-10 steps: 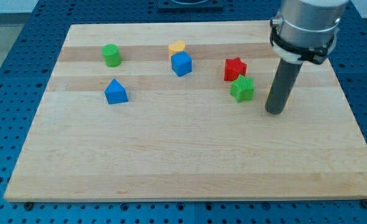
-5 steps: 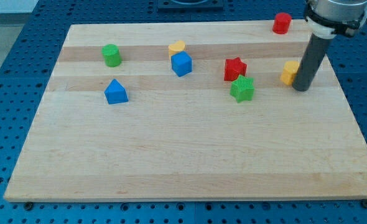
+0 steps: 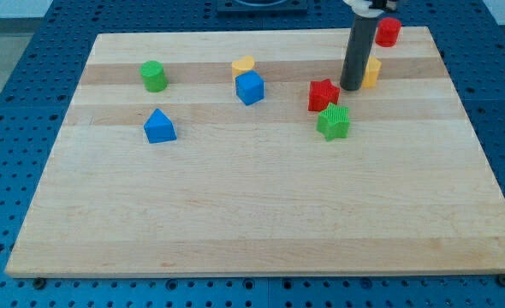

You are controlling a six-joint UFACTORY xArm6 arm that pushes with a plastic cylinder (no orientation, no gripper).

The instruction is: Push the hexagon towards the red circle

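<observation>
The yellow hexagon (image 3: 371, 73) lies near the view's top right, partly hidden behind my rod. The red circle (image 3: 389, 32) stands at the board's top right corner, up and to the right of the hexagon. My tip (image 3: 351, 87) rests on the board just left of the hexagon, touching or nearly touching it, and just right of the red star (image 3: 323, 94).
A green star (image 3: 333, 122) lies below the red star. A yellow heart-like block (image 3: 243, 65) sits above a blue cube (image 3: 249, 87) at centre top. A green cylinder (image 3: 153, 76) and a blue triangular block (image 3: 159, 127) are at left. The wooden board (image 3: 252, 214) ends close to the red circle.
My rod swung from right of the green star, around the hexagon's right side, to its left. The hexagon moved up and left, closer to the red circle.
</observation>
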